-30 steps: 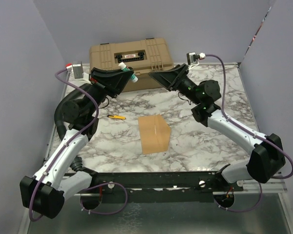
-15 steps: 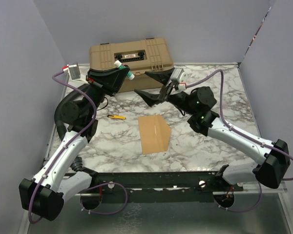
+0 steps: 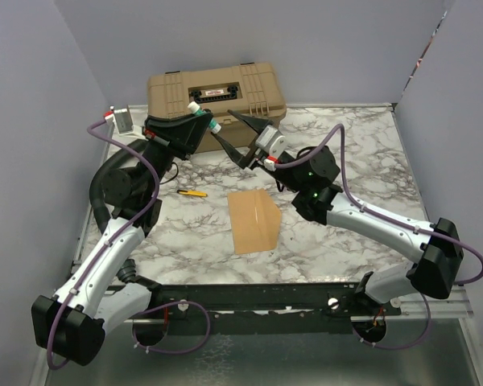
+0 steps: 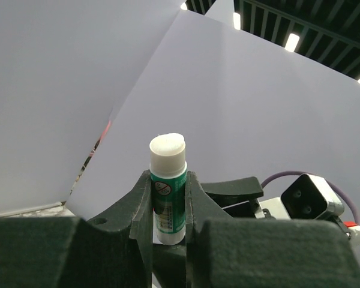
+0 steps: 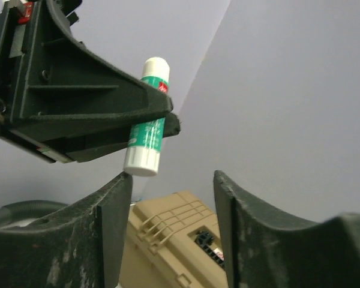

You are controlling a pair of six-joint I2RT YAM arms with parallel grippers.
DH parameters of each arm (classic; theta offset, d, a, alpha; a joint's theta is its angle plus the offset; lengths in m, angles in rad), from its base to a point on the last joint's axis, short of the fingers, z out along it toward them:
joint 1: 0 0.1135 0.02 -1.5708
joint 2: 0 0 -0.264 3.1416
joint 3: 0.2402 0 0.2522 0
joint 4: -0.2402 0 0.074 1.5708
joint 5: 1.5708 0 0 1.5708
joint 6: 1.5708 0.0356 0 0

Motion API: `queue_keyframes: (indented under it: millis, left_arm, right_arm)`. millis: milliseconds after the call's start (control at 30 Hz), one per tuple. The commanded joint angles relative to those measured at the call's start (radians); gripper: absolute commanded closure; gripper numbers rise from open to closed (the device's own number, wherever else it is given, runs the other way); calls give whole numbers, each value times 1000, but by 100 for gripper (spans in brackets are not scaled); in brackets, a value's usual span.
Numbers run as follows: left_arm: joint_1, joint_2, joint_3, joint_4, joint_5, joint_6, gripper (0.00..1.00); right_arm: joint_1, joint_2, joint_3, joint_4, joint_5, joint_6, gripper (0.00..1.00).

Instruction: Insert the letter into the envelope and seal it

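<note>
The envelope (image 3: pixel 253 221) lies flat at mid-tabletop (image 3: pixel 346 161), apart from both hands. Being thin, light and limp, it likely pinches best at the pointed flap edge. The left hand (image 4: pixel 168 192) clamps a glue stick (image 4: pixel 167 153) aloft; the right hand (image 5: pixel 171 175) gapes open beside it.

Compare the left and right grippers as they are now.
The left gripper is shut on a glue stick; the right gripper is open and empty. The left grips the stick's middle; the right only points at it, not touching. Both hang above the table.
</note>
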Motion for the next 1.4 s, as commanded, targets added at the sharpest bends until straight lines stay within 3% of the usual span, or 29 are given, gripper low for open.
queue_keyframes:
  millis: [0,167,333,700,1000,1133,1267,1367]
  left_arm:
    - [2,-22,-22,7,-22,-14,100]
    - [2,-20,-29,7,-24,-18,100]
    - [2,-13,-32,7,-25,-18,100]
    - [2,-7,-32,7,-32,-19,100]
    - [2,-17,-36,7,-27,-15,100]
    - [2,-25,-36,7,-23,-12,100]
    - [2,-39,-35,38,-21,3,100]
    - [2,-51,-32,74,-12,13,100]
  right_arm:
    - [11,8,55,14,29,-44,46]
    - [13,2,64,-22,-6,-49,49]
    - [16,7,65,-29,-20,-67,44]
    - [29,22,72,-62,-91,-86,45]
    - [30,33,101,-106,-54,-1,77]
    - [29,32,117,-106,-6,127,99]
    - [6,7,139,-138,-22,422,100]
    - [-75,-19,113,-60,-138,835,99]
